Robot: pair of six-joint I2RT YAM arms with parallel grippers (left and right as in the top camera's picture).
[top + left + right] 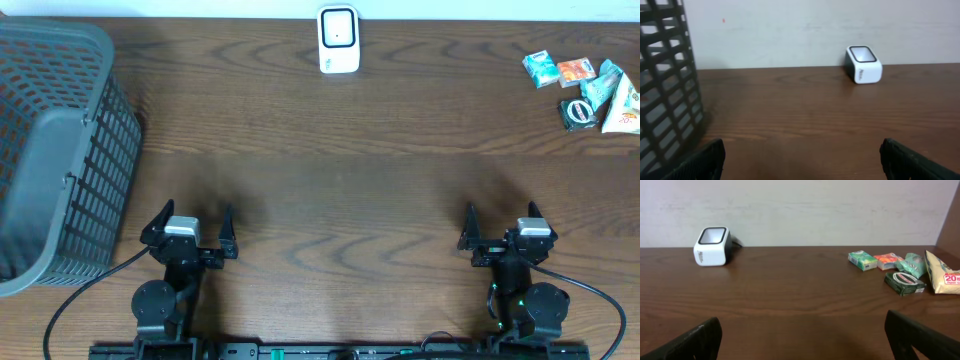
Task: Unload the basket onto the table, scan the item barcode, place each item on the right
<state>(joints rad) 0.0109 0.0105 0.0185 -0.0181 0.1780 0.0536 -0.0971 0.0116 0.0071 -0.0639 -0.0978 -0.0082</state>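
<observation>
Left gripper (196,211) and right gripper (501,210) both gape wide; scanner (338,40) well ahead, snack packets (590,88) ahead-right of the right one.

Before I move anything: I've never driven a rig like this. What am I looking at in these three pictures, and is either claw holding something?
You have two robot arms at a wooden table. The wide picture looks straight down from above. In it the left gripper and right gripper sit at the near edge, each a two-fingered claw. The other two pictures come from cameras on the wrists, looking forward along the table. The dark shapes in their bottom corners are that arm's own fingers.

On the table there is a white barcode scanner at the far edge, a grey basket on the left, and a cluster of small packets in the far right corner. Both claws are open and hold nothing.
</observation>
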